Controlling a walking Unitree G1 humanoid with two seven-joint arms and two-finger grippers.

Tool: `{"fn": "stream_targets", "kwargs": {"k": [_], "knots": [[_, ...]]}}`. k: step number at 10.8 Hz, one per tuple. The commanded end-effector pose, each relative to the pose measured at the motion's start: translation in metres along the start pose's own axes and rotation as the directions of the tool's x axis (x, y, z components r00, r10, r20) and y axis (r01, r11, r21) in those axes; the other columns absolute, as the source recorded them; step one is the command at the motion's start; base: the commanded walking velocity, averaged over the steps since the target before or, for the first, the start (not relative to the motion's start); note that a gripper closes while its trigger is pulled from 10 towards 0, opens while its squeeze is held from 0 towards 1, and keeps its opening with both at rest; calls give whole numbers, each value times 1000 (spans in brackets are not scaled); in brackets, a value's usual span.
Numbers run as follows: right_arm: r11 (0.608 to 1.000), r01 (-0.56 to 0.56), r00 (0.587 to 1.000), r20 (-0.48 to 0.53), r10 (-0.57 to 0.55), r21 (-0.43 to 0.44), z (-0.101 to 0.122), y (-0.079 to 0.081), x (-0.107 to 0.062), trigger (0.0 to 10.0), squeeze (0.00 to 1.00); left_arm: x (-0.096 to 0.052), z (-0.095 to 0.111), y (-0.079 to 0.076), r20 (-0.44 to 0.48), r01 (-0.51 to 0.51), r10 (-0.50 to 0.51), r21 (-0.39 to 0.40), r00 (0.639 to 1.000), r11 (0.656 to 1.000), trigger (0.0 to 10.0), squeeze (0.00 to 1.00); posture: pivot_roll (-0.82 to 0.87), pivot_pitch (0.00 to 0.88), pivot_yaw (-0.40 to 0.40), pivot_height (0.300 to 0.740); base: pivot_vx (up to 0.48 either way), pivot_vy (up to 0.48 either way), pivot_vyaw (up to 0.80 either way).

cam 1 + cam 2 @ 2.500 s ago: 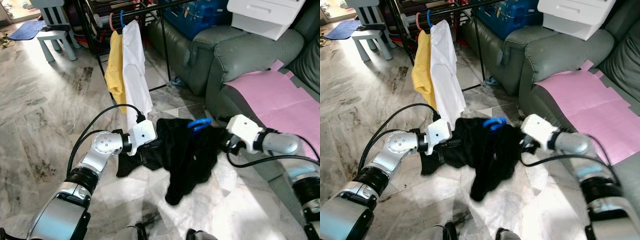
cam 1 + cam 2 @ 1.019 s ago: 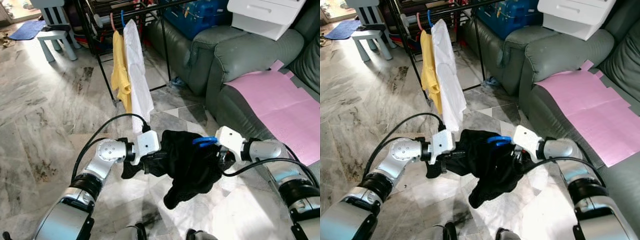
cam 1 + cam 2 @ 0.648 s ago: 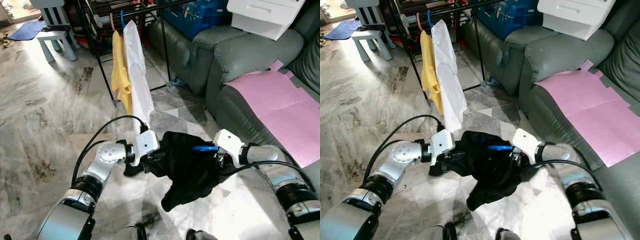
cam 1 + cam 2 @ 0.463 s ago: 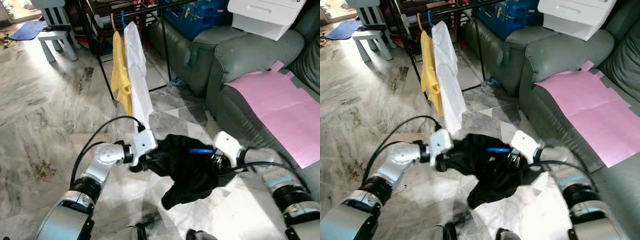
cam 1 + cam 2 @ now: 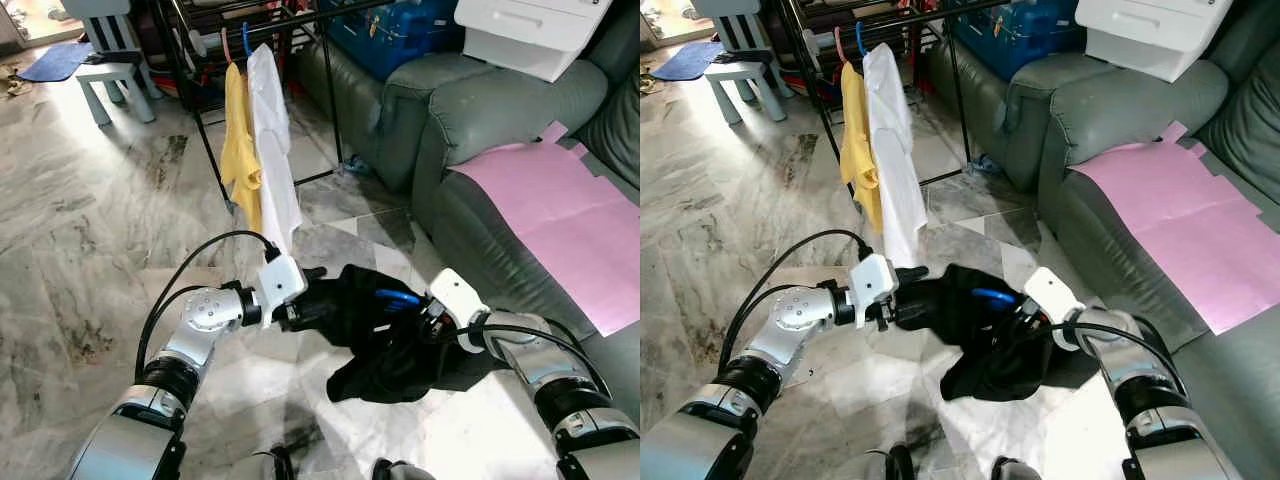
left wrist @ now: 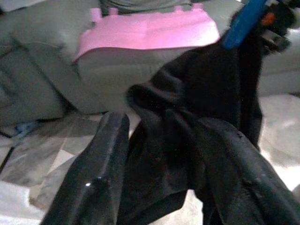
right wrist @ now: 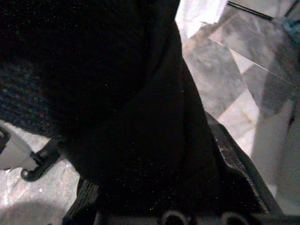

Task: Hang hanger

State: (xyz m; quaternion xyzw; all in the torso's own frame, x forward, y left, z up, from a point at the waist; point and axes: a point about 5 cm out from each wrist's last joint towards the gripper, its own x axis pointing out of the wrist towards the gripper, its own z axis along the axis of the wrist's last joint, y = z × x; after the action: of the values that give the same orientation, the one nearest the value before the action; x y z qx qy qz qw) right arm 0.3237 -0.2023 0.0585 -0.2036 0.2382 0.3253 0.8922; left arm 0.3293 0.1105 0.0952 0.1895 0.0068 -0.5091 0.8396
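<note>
No readable text, labels, brand names, numbers or signs appear anywhere in these views.
</note>
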Motion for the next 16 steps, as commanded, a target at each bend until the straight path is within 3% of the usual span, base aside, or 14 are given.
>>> {"fn": "stream_targets", "kwargs": {"k": [1,2,3,4,5,6,8,9,10,11,12,13,14,16], "knots": [[997,57,997,42,-59,42,10,-8,0,0,0,-6,-6,4,-8,-70,69,-44,998,997,10000,1000,-116,103,54,740,0,0,0],[983,141,987,59,-149,117,12,-13,1,0,0,-12,-15,11,-34,-197,194,-146,980,969,10000,1000,-114,101,58,740,0,0,0],[955,206,970,82,-228,214,12,-13,3,0,0,-22,-30,13,-102,-338,323,-253,941,906,10000,1000,-111,103,61,740,0,0,0],[920,254,949,105,-296,300,12,-11,5,0,0,-33,-48,9,-187,-469,432,-280,882,838,10000,1000,-102,120,67,740,0,0,0],[890,279,933,119,-341,361,9,-4,7,0,0,-46,-67,-2,-263,-544,478,-325,838,774,10000,1000,-97,140,76,740,0,0,0],[852,300,914,125,-385,428,6,5,11,0,0,-60,-88,-15,-371,-641,526,-362,765,677,10000,1000,-93,151,77,740,0,0,0],[801,337,893,102,-439,495,-5,19,15,0,0,-77,-113,-39,-512,-741,547,-336,662,582,10000,1000,-94,155,93,740,0,0,0],[787,362,886,78,-457,500,-13,25,15,0,0,-78,-120,-52,-547,-753,533,-342,646,562,10000,1000,-110,150,88,740,0,0,0],[747,387,878,29,-477,541,-28,32,15,0,0,-79,-129,-71,-600,-756,501,-299,623,582,10000,1000,-118,142,78,740,0,0,0],[684,422,865,-40,-499,594,-45,44,14,0,0,-78,-135,-89,-636,-739,454,-290,624,608,10000,1000,-121,140,69,740,0,0,0],[657,460,861,-119,-495,597,-62,59,16,0,0,-78,-140,-98,-672,-755,435,-295,599,585,10000,1000,-109,124,56,740,0,0,0],[640,484,856,-169,-489,596,-72,69,16,0,0,-80,-143,-102,-698,-763,421,-282,579,581,10000,776,-103,107,46,740,0,0,0],[625,514,847,-231,-479,588,-82,79,16,0,0,-84,-146,-104,-734,-792,408,-285,543,540,10000,0,-104,85,39,740,0,0,0],[630,530,844,-280,-458,567,-90,90,17,0,0,-83,-148,-108,-746,-789,386,-296,543,538,10000,0,-115,53,48,740,0,0,0]]}}
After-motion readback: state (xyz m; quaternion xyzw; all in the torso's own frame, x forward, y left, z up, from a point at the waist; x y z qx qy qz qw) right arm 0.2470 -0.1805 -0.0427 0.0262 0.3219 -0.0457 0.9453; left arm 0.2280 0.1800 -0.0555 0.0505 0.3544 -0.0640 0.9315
